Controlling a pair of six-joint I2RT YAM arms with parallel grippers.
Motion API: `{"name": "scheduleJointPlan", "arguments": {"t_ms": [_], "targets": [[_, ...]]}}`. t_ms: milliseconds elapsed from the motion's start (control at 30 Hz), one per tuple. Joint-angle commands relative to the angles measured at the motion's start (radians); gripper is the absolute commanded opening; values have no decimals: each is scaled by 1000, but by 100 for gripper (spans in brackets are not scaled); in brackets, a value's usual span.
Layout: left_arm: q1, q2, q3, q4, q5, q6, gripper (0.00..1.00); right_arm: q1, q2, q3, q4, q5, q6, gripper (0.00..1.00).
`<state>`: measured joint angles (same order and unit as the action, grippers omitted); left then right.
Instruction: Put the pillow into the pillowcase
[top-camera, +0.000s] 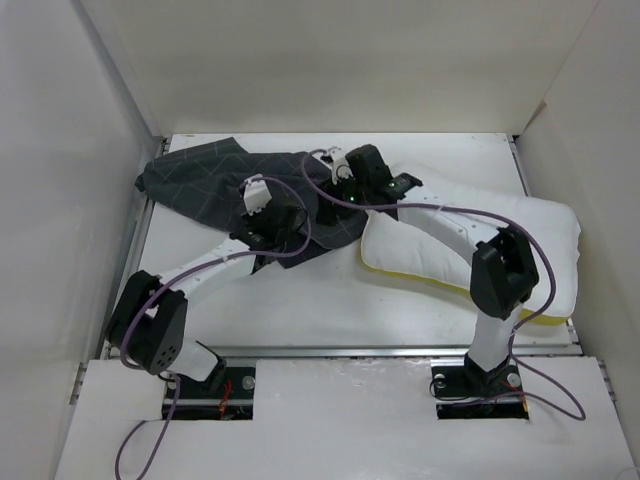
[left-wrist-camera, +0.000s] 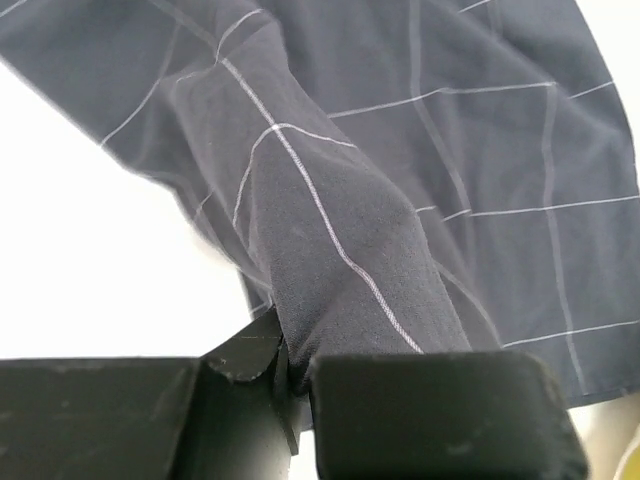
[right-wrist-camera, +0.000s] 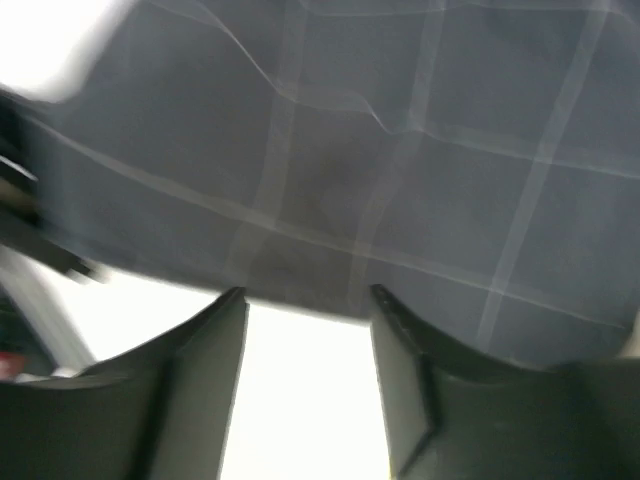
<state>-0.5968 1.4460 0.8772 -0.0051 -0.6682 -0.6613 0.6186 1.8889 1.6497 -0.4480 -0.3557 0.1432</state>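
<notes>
pillowcase: rear-left on surface | pillow: right, its left end against pillowcase | left claw: on pillowcase's near fold | right claw: at pillowcase edge, between pillowcase and pillow

A white table top is recorded, enclosed by a white back wall, a left wall and a right wall. A metal rail is seen along the table's near edge, and narrower metal strips are noted along its left and right edges. Nearer than the rail, a white front board is laid, in which two rectangular cut-outs (dark inside) are observed, one left and one right.
</notes>
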Motion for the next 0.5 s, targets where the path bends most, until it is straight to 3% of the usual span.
{"name": "scheduleJointPlan", "arguments": {"t_ms": [0,100,200,367,467], "targets": [[0,-41,72,-169,-42,-86,0,40,-135,-149,112,171,-126,64],[0,-32,112,-252,-54,-107,0,73,-224,-350,248,173,-192,87],[0,-42,124,-296,-54,-118,0,133,-237,-499,412,245,-237,100],[0,-97,124,-296,-24,-96,0,211,-123,-482,515,366,-286,100],[0,-122,102,-296,-24,-96,0,211,-50,-472,659,516,-234,98]]}}
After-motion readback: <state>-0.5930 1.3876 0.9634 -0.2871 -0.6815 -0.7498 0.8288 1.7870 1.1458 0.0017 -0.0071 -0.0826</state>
